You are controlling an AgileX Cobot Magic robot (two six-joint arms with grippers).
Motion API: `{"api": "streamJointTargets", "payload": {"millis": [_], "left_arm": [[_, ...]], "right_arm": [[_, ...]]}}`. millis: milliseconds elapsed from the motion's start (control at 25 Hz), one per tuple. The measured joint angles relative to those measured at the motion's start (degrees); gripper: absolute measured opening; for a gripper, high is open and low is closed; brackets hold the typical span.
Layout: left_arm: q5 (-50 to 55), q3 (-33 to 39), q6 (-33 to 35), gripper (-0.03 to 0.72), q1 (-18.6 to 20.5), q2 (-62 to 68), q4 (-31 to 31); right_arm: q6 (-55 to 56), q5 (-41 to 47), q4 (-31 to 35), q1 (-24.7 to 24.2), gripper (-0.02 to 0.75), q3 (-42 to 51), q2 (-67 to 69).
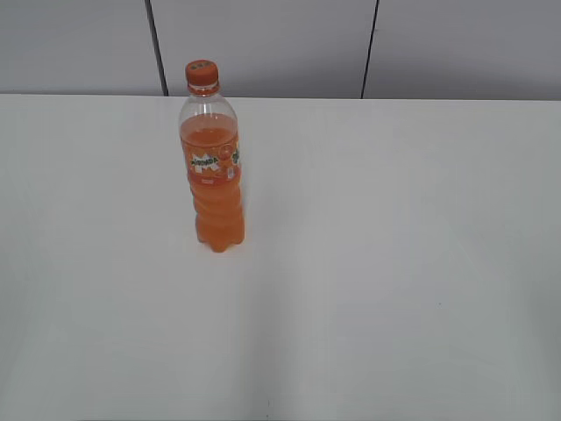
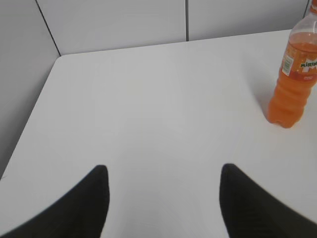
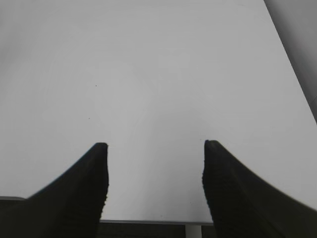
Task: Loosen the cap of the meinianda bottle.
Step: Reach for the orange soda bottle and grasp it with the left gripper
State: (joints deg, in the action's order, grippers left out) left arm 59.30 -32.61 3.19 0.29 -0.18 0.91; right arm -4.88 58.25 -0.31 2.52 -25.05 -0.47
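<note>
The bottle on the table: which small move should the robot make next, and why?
Probably the left gripper should move right and forward toward the bottle to hold its body. The bottle stands upright and untouched on the table, its cap still on. Both the left gripper and the right gripper have open jaws and hold nothing, and only the left wrist view shows the bottle.

White table [image 1: 394,263] before grey wall panels [image 1: 263,44] with dark seams.
</note>
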Motion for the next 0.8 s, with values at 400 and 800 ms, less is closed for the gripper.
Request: {"api": "streamJointTargets", "payload": {"millis": [400,800], "left_arm": [[0.00,0.00,0.00,0.436,0.00,0.00,0.00],[0.00,0.00,0.00,0.436,0.00,0.00,0.00]], "right_arm": [[0.00,0.00,0.00,0.00,0.455,0.00,0.00],[0.00,0.00,0.00,0.00,0.455,0.00,0.00]]}}
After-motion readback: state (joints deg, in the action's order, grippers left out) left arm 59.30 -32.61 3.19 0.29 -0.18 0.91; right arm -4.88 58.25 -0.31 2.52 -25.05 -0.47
